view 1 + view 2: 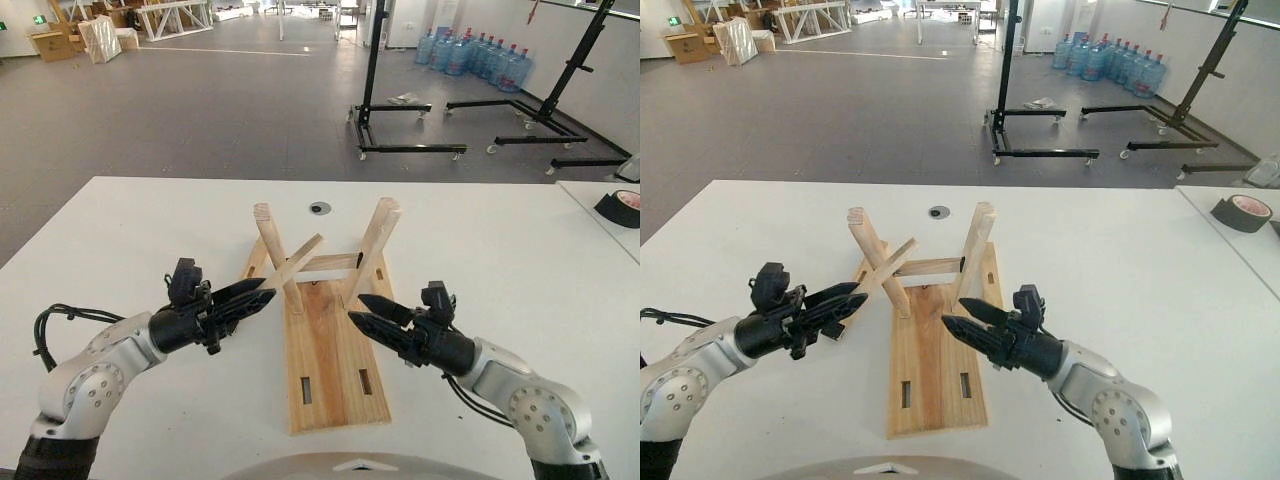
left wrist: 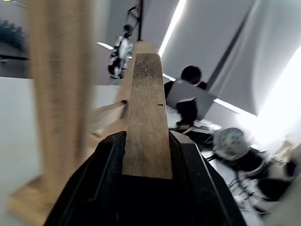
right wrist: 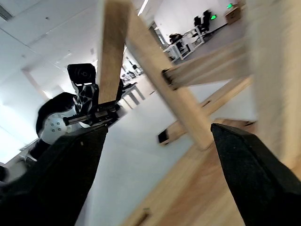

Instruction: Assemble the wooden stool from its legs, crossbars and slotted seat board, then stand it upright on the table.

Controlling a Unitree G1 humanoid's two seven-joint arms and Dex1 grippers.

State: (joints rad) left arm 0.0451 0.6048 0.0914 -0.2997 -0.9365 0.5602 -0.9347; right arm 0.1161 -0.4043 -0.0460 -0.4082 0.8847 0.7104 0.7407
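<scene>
The slotted seat board lies flat on the white table. Two legs, the left leg and the right leg, stand in its far slots with a crossbar between them. My left gripper is shut on the low end of a loose wooden bar. This bar slants up across the left leg and appears close up in the left wrist view. My right gripper is open above the board, near the right leg's base, with nothing between its fingers.
Two empty slots show at the board's near end. A small round hole sits in the table behind the legs. A black tape roll rests on the neighbouring table at far right. Black wheeled stands are on the floor beyond.
</scene>
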